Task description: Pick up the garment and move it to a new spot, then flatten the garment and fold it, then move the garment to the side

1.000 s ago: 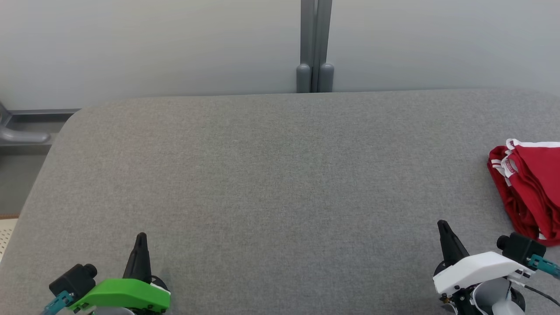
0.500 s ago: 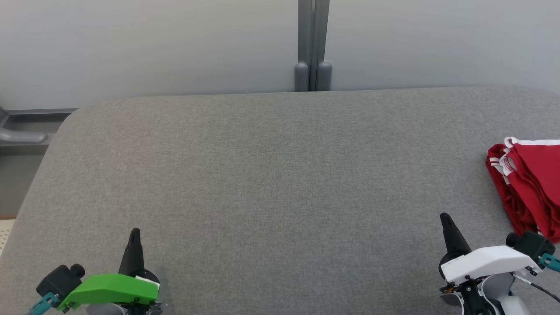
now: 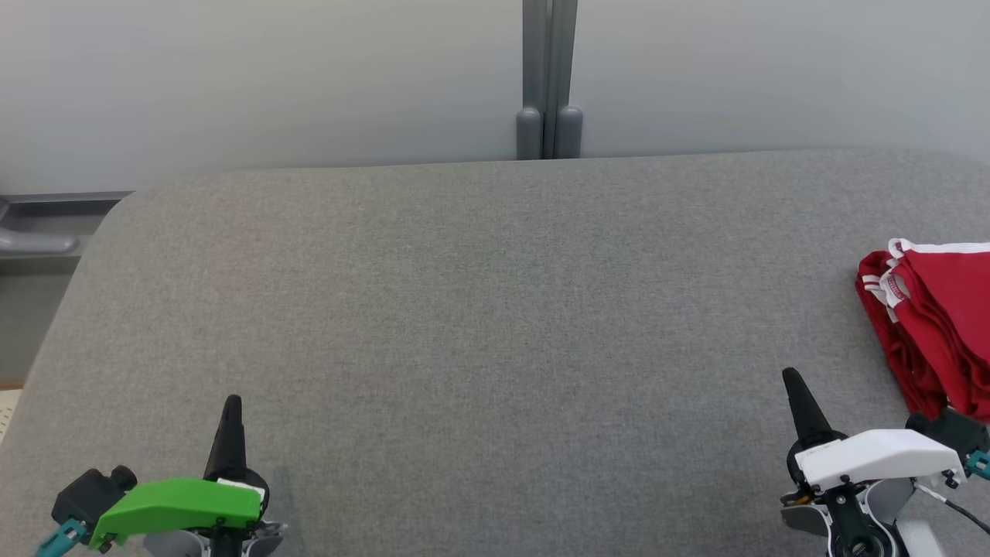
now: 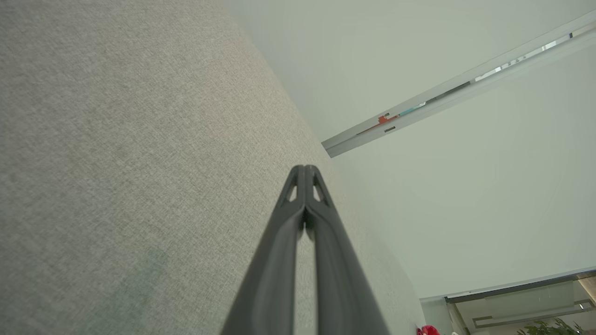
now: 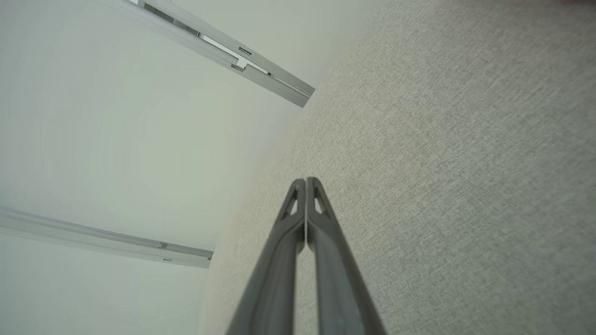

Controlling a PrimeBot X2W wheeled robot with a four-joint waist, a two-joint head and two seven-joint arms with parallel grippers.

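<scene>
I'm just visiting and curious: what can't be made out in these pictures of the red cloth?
1. Red garment, head view: the right edge cuts it off, so its full shape and kind are unknown.
2. Its near corner, head view: hidden behind the black camera beside the right gripper.
3. Left wrist view: a red speck at the bottom edge, too small to identify.

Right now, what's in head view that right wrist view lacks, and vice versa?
Head view's own: a clear view of the red garment folded at the picture's right edge on the table, the left gripper with its green housing at lower left, and the grey post behind the table. Right wrist view's own: a close look along the right gripper, its fingers pressed together at the tips, shut and holding nothing, plus two pale rails. Shared: that right gripper, the red garment (just a blurred sliver in the wrist view), the grey fabric table and the pale wall.
</scene>
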